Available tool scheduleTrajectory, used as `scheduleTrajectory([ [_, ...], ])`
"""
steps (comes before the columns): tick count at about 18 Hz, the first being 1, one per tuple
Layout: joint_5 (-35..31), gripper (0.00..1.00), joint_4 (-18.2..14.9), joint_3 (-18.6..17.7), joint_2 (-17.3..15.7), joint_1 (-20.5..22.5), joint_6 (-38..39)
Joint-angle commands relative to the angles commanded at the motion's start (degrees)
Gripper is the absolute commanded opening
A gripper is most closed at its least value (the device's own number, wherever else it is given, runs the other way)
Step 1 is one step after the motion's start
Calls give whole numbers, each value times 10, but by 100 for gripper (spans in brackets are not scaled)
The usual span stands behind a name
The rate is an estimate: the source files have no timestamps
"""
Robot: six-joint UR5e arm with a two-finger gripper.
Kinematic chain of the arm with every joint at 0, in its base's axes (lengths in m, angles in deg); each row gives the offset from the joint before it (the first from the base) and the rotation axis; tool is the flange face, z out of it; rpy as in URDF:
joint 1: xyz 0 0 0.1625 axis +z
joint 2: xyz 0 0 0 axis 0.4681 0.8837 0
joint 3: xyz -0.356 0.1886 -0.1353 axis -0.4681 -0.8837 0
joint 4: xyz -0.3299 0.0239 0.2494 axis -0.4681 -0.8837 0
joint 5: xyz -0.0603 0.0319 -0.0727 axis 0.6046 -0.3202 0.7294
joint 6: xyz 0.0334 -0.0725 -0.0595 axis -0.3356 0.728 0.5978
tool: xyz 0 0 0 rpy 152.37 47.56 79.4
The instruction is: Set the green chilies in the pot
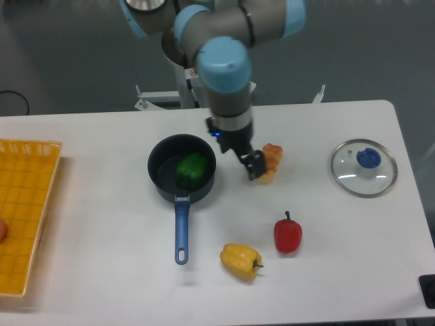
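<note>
The green chilies (192, 170) lie inside the pot (163, 183), slightly tilted. The pot's blue handle points toward the table's (102, 272) near edge. The gripper (254, 165) hangs beside the pot, holding nothing; its fingers are apart.

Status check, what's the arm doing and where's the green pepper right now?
Gripper empty, raised right of the pot, jaws open. Green chilies inside the pot. Bread roll just behind the gripper.

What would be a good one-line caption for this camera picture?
Green pepper resting inside the blue-handled pot, the robot's gripper hovering beside it.
</note>
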Motion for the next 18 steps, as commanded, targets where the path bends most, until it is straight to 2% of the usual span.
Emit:
scheduleTrajectory([
  [6,-1,100,1,20,41,25,-39],
  [12,-2,100,7,30,79,60,-116],
  [18,-1,100,10,30,92,70,-135],
])
